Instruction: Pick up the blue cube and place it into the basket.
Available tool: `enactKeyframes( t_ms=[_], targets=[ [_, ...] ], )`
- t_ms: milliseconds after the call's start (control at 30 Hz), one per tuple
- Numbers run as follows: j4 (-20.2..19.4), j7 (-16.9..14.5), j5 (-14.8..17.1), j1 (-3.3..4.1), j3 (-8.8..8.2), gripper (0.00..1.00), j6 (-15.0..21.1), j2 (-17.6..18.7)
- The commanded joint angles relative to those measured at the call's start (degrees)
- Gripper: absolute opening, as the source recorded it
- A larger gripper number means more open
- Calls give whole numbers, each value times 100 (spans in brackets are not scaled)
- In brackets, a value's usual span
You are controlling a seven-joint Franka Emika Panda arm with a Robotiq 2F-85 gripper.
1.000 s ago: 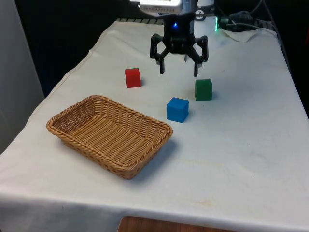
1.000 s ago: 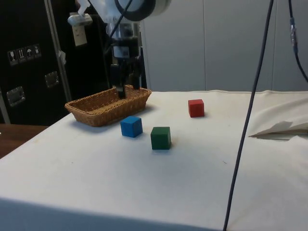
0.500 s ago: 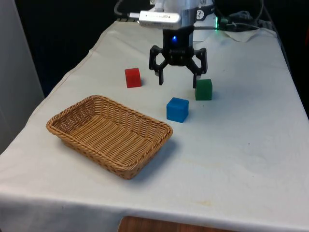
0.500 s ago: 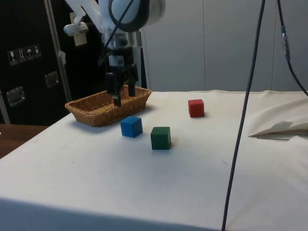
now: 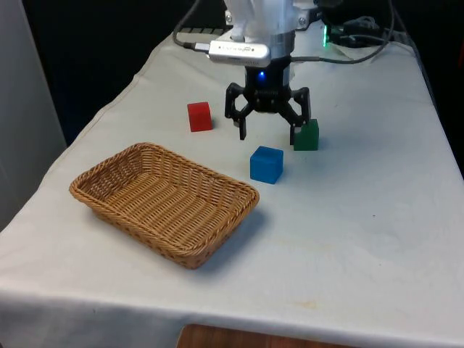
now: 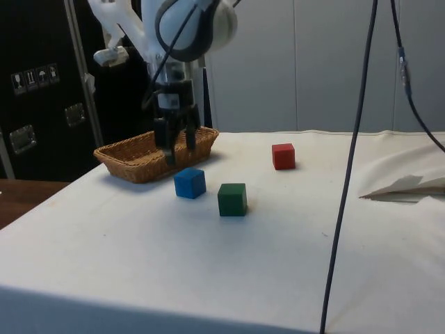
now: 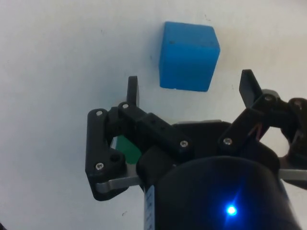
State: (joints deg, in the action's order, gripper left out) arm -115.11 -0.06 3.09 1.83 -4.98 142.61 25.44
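The blue cube (image 5: 266, 164) (image 6: 190, 183) (image 7: 188, 56) rests on the white cloth between the wicker basket (image 5: 164, 202) (image 6: 154, 153) and a green cube. My gripper (image 5: 267, 137) (image 6: 178, 154) (image 7: 190, 87) hangs open a little above the cloth, just behind the blue cube toward the robot. Its fingers are spread wider than the cube and touch nothing. In the wrist view the cube lies just beyond the two fingertips (image 7: 132, 89).
A green cube (image 5: 307, 135) (image 6: 232, 199) stands close beside my gripper's finger on the front view's right. A red cube (image 5: 199, 116) (image 6: 283, 156) sits farther back on the front view's left. Cables and crumpled cloth (image 5: 362, 36) lie by the robot's base.
My gripper has come down and forward toward the blue cube, staying open. The cubes and basket have not moved.
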Motion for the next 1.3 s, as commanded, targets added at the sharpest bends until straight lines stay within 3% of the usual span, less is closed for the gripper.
enactKeyframes(
  t_ms=[0,167,200,233,467,500,533,767,800,833,1100,1133,1167,1267],
  targets=[
    [-6,-46,69,-29,40,100,132,69],
    [-6,-63,97,-40,63,100,292,201],
    [0,0,11,0,6,100,235,201],
    [-6,-57,97,-40,63,100,321,229],
    [0,-52,97,-40,69,100,481,378],
    [0,0,11,0,11,100,430,384],
    [0,-57,97,-40,69,100,527,424],
    [17,-63,103,-57,80,100,728,642],
    [6,0,17,0,11,100,642,596],
    [17,-63,103,-57,80,100,751,670],
    [17,-46,74,-46,69,99,871,785],
    [11,0,17,-6,11,92,831,773],
    [17,-46,74,-46,63,82,877,791],
    [17,-40,69,-46,57,50,877,796]
  ],
)
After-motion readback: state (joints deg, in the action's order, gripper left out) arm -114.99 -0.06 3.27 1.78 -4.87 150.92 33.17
